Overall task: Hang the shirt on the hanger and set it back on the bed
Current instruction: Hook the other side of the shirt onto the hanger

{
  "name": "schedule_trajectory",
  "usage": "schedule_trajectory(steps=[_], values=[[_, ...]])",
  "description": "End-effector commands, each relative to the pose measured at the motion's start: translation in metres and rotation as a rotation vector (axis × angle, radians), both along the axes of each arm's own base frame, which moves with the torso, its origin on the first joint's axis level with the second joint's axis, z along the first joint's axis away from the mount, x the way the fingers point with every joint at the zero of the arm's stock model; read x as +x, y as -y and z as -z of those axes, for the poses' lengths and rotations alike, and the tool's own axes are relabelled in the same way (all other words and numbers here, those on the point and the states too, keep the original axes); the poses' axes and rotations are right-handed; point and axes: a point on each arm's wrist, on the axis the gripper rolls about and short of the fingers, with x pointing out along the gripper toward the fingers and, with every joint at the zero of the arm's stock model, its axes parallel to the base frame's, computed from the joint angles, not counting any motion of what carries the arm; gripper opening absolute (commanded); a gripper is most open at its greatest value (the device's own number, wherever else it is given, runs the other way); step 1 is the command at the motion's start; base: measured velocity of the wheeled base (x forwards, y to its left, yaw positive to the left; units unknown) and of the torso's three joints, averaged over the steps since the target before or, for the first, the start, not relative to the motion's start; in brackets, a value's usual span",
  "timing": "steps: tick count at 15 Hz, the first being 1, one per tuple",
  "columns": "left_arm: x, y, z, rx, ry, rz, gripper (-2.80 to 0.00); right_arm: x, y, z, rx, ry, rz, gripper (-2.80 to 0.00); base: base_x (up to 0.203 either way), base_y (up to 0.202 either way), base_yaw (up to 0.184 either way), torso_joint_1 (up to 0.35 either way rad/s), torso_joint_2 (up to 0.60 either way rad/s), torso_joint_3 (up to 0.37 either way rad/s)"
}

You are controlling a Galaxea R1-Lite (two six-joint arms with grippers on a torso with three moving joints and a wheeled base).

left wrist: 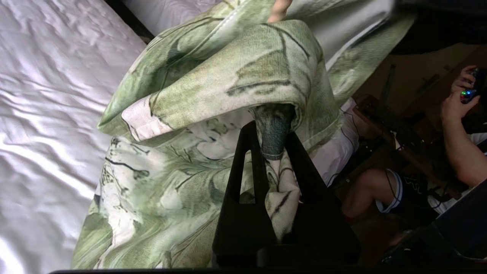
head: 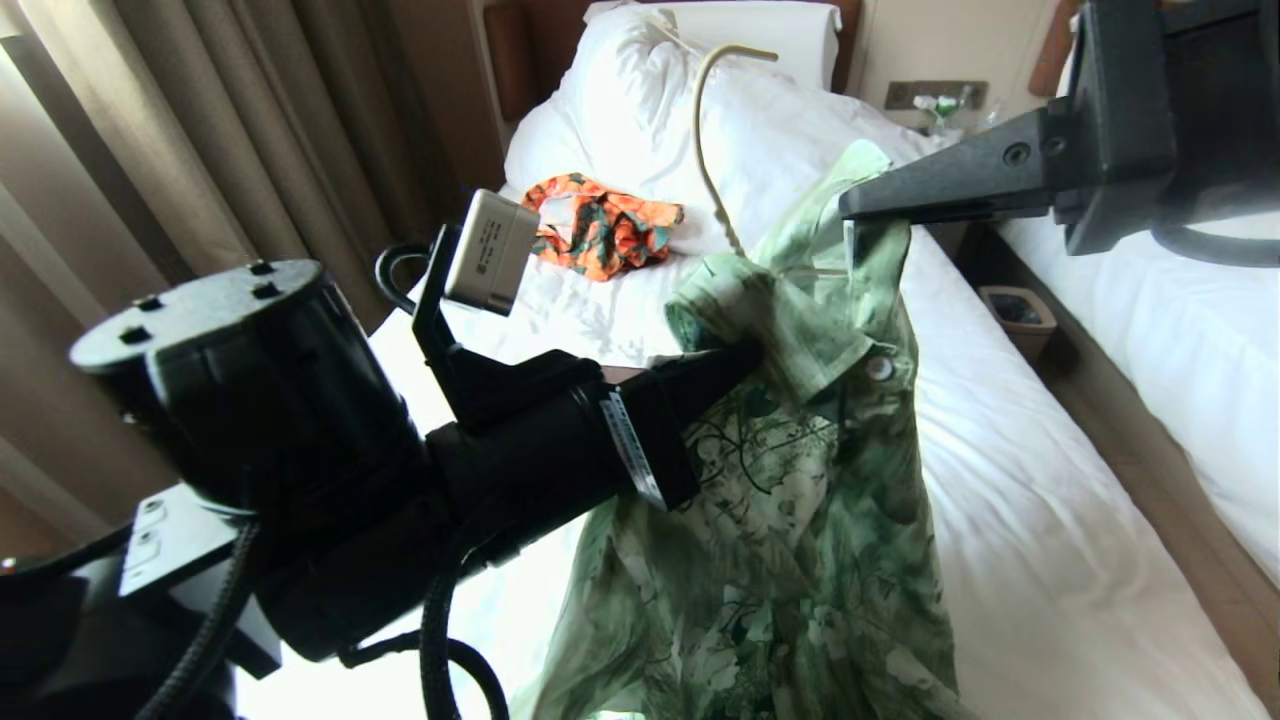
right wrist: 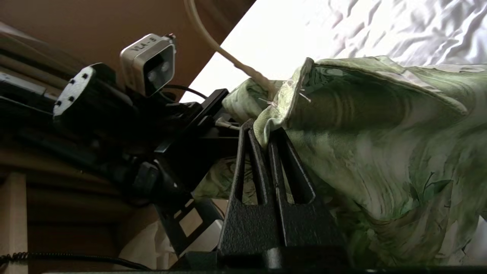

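Two claws (head: 745, 362) (head: 848, 208) pinch the shirt (head: 790, 520) shut; only the left wrist view shows a seated person (left wrist: 452, 144).

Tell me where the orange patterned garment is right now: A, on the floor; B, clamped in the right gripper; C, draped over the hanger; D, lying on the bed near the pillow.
D: the orange garment lies on the bed, apart from both grippers.

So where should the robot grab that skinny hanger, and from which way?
Probably the curved hook, reached from above. It is the only part of the hanger poking clear of the shirt; the rest is mostly hidden in the collar. Both the left gripper and the right gripper are busy pinching cloth, so one must let go first.
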Motion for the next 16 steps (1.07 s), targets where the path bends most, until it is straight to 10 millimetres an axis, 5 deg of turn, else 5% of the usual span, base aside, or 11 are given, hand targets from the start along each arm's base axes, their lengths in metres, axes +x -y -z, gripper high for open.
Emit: schedule_trajectory(steps=[1,11,12,16], values=[[0.002,0.005,0.005,0.007,-0.009,0.004,-2.80,-0.019,0.007,-0.008,0.019,0.022,-0.028,-2.80,0.000,0.000,0.000,0.000,0.00,0.000],[-0.001,0.002,0.000,-0.004,0.012,0.000,-2.80,-0.032,-0.009,0.005,-0.050,-0.016,-0.121,-2.80,0.000,0.000,0.000,0.000,0.00,0.000],[-0.001,0.001,-0.001,-0.005,0.014,0.000,-2.80,-0.032,-0.010,0.005,-0.049,-0.014,-0.124,0.00,0.000,0.000,0.000,0.000,0.00,0.000],[-0.002,0.000,-0.003,-0.012,0.019,-0.003,-2.80,-0.038,-0.009,0.004,-0.057,-0.022,-0.140,0.00,0.000,0.000,0.000,0.000,0.00,0.000]])
